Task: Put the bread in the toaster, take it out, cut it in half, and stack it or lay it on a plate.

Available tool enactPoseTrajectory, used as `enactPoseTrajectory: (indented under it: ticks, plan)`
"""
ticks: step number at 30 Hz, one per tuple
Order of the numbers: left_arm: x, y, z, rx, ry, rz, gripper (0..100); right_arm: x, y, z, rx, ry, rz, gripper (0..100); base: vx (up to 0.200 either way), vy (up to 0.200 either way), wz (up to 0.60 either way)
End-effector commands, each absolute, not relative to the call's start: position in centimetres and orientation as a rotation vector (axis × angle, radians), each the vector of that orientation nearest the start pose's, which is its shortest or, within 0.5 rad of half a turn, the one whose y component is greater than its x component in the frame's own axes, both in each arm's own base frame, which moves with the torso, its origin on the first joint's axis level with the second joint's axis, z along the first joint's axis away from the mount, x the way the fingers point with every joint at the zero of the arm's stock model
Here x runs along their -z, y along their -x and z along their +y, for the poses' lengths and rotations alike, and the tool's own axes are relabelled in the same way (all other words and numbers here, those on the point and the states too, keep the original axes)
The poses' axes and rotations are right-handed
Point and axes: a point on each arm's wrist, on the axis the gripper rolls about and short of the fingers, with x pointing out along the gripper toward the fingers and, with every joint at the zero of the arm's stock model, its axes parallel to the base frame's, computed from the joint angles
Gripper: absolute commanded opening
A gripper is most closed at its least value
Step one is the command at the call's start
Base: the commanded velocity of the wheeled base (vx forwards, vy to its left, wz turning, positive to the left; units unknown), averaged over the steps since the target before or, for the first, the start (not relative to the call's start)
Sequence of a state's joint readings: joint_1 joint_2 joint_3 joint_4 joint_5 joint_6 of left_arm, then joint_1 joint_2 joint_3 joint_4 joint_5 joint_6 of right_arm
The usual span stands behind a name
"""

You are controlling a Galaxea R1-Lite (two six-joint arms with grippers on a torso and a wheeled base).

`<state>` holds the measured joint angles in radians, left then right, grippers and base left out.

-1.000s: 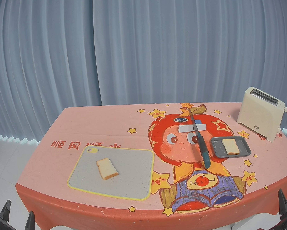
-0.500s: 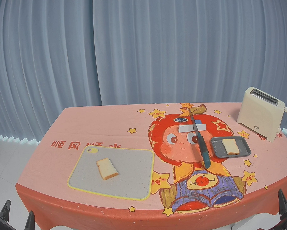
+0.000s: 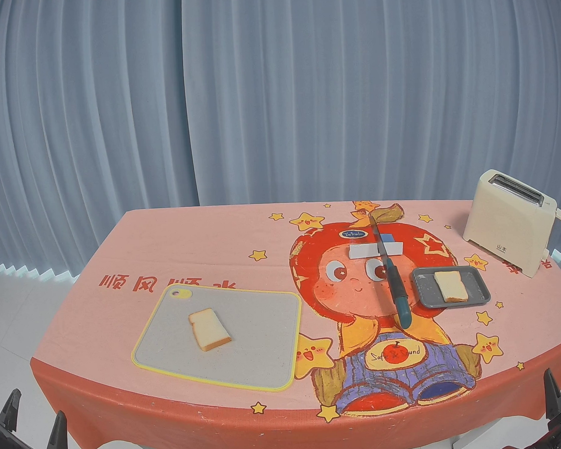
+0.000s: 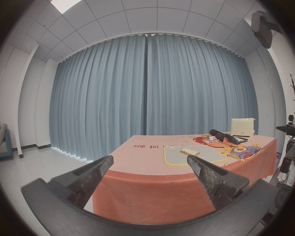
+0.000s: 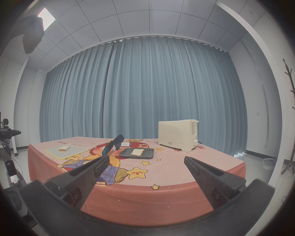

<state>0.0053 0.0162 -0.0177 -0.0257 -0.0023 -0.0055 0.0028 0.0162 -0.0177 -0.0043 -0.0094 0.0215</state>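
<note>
so l gripper (image 4: 149, 160) & r gripper (image 5: 146, 161) both splayed, empty; best pinch bread (image 3: 451, 286) off tray (image 3: 424, 290) by edges, feed upright into toaster (image 3: 509, 220).

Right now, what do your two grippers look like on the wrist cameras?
The left gripper and right gripper match: each has two dark grey, wedge-shaped fingers with a rough, speckled surface, tapering to blunt tips, on a dark curved bracket. I see no cables or markings.

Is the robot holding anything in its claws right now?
No, nothing. The left gripper and the right gripper are both open and empty.
</note>
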Motion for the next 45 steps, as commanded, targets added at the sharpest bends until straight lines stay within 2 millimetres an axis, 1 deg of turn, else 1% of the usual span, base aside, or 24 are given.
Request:
enactPoseTrajectory:
  ticks: [1, 31, 34, 35, 40, 45]
  plan:
    - [-7.8, 2.3, 0.0, -0.005, 0.006, -0.026, 100, -7.6, 2.3, 0.0, 0.006, -0.022, -0.005, 100, 0.0, 0.0, 0.0]
    - [-7.9, 2.3, 0.0, -0.004, 0.009, -0.032, 100, -7.6, 2.3, 0.0, 0.006, -0.022, -0.005, 100, 0.0, 0.0, 0.0]
    - [-9.8, 2.5, 0.0, -0.005, 0.026, -0.226, 100, -7.6, 2.3, 0.0, 0.006, -0.022, -0.005, 100, 0.0, 0.0, 0.0]
    - [-10.0, 2.6, 0.0, -0.008, 0.023, -0.238, 100, -7.6, 2.3, 0.0, 0.006, -0.022, -0.005, 100, 0.0, 0.0, 0.0]
    - [-9.5, 2.5, 0.0, -0.009, 0.02, -0.19, 100, -7.6, 2.3, 0.0, 0.006, -0.022, -0.005, 100, 0.0, 0.0, 0.0]
    - [-9.6, 2.5, 0.0, -0.01, 0.011, -0.203, 100, -7.6, 2.3, 0.0, 0.006, -0.022, -0.005, 100, 0.0, 0.0, 0.0]
